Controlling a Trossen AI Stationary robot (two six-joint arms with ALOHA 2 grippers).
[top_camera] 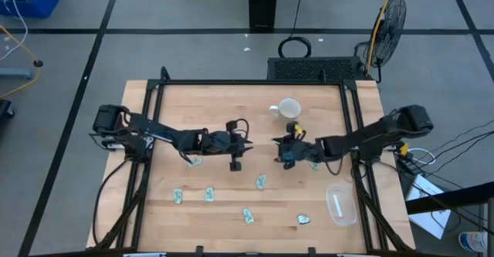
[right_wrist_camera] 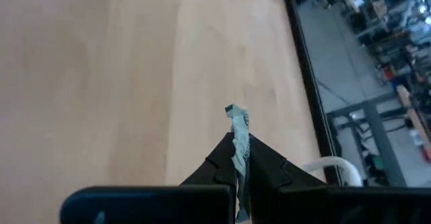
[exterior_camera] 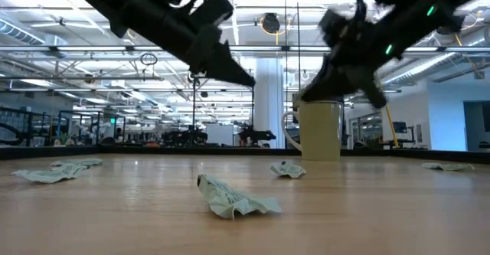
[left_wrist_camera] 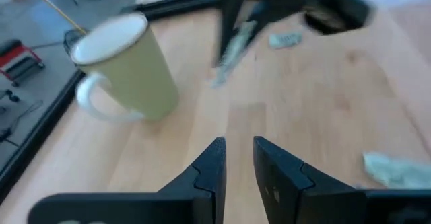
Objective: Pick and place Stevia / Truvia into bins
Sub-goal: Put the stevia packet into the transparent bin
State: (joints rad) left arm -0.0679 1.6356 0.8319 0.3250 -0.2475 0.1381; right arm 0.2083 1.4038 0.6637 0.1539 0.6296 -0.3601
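The desk (top_camera: 231, 103) is pale honey-coloured wood with faint plank lines, edged by a black frame, and both arms and their hands, left hand (left_wrist_camera: 237, 160) and right hand (right_wrist_camera: 240, 158), are matte black. The sachets are pale green and white: one (right_wrist_camera: 239, 143) crumpled between the right hand's black fingers, others such as the near one (exterior_camera: 230, 197) scattered on the wood. The mug (left_wrist_camera: 128, 66) at the far side is cream with a white rim and handle, while the bin (top_camera: 340, 204) at the near right is clear and colourless.

pale mug (left_wrist_camera: 128, 66), blurred sachets (left_wrist_camera: 397, 169), perhaps the other gripper (left_wrist_camera: 232, 46) beyond
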